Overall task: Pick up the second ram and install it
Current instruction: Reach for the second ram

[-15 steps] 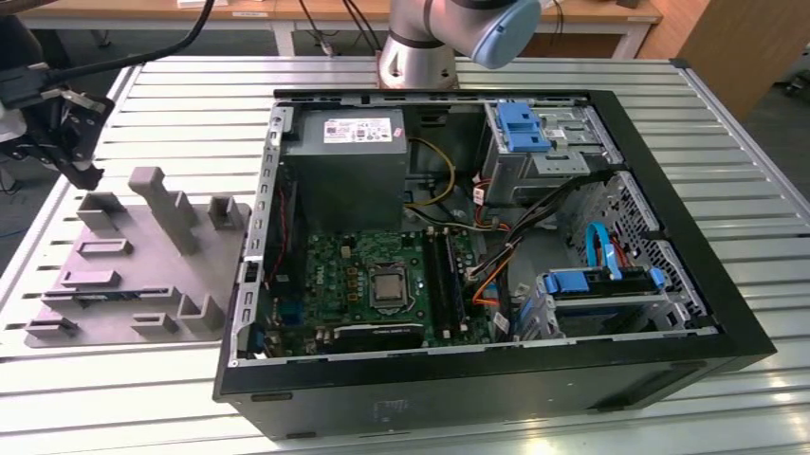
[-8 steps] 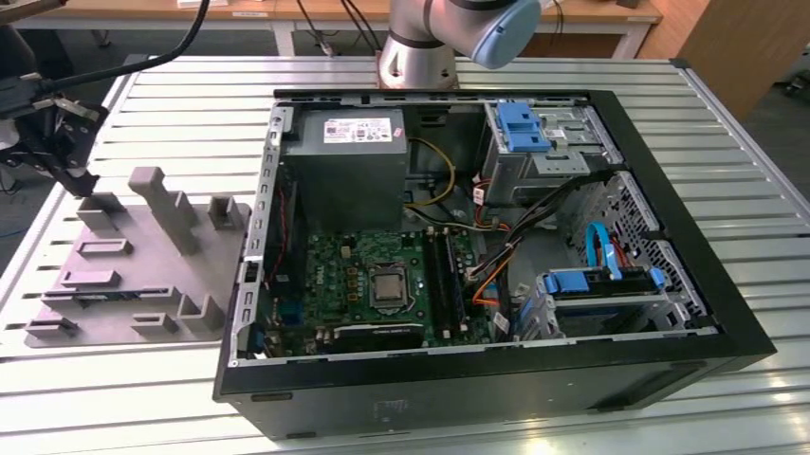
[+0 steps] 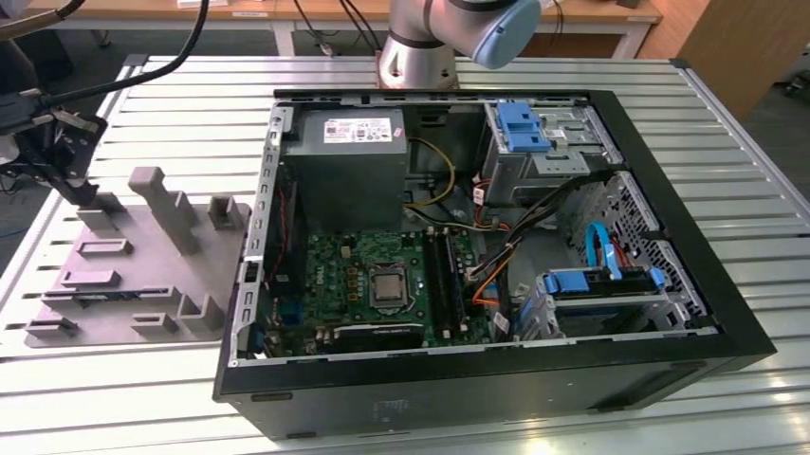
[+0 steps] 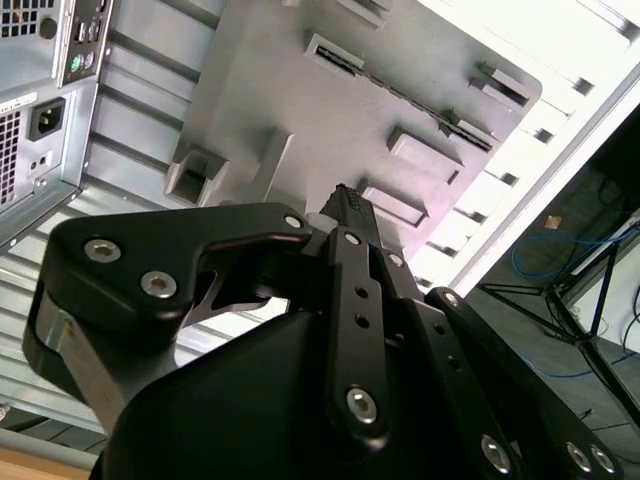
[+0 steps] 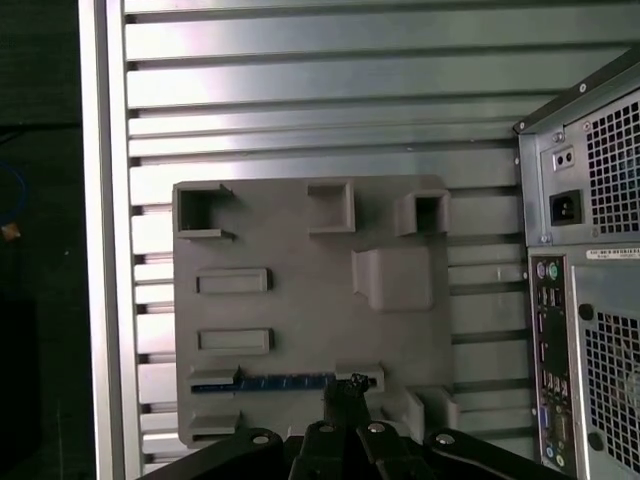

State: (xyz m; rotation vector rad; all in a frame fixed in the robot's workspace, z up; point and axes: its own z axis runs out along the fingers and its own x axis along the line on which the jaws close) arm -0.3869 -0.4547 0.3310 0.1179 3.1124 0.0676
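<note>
Gripper [image 5: 348,388] fingers are pressed together with nothing between them. Same look in the second wrist view, gripper [image 4: 345,203] tips meeting in front of the tray.

Ram stick [image 5: 285,381] stands on edge in a long slot of the grey tray [image 5: 300,300]. It is a thin dark strip with a bluish-green face. It is in the tray, not in the computer.

In the first wrist view the gripper tips line up with the stick's end on the side of the tray that faces the computer case [image 5: 590,300]. Touching or not, cannot tell.

In the exterior view the gripper [image 3: 79,185] is over the tray on the exterior view's left, near the tray's tall upright posts [image 3: 158,194].

The tray lies flat on the slatted metal table [image 5: 300,90]. The open case sits just beside the tray, its back panel toward it. Inside the case, well apart from the tray, lies the motherboard [image 3: 341,265] with its long black slots [image 3: 446,280]. The arm base [image 3: 424,47] stands on the table beyond the case, away from the tray.
</note>
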